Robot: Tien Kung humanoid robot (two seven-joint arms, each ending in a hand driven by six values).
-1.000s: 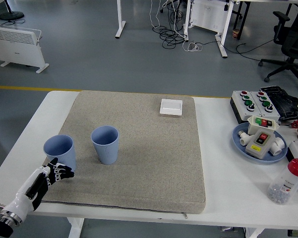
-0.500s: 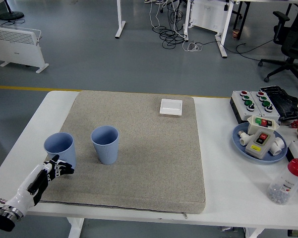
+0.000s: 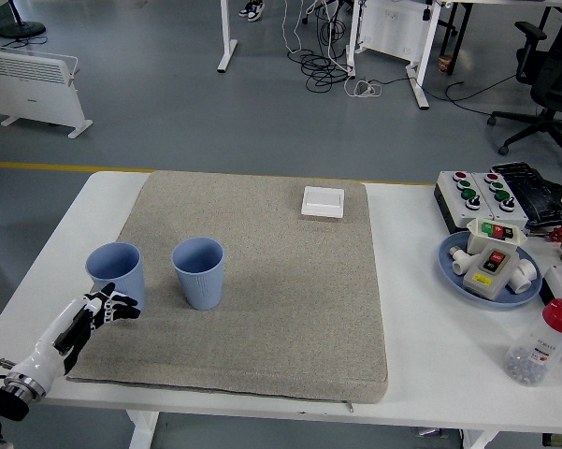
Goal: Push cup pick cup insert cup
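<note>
Two light blue cups stand upright on the grey mat. The left cup is at the mat's left edge; the right cup stands a little apart beside it. My left hand comes in from the lower left, its fingers loosely spread, and sits just in front of the left cup's base, touching or nearly touching it. It holds nothing. My right hand is out of view.
A white square box lies at the mat's far edge. At the right stand a button box, a blue plate with parts and a red-capped bottle. Table's near edge is close below my hand.
My left hand has moved slightly forward toward the left cup's base. The left cup has shifted a little farther away. The right cup has not moved.
</note>
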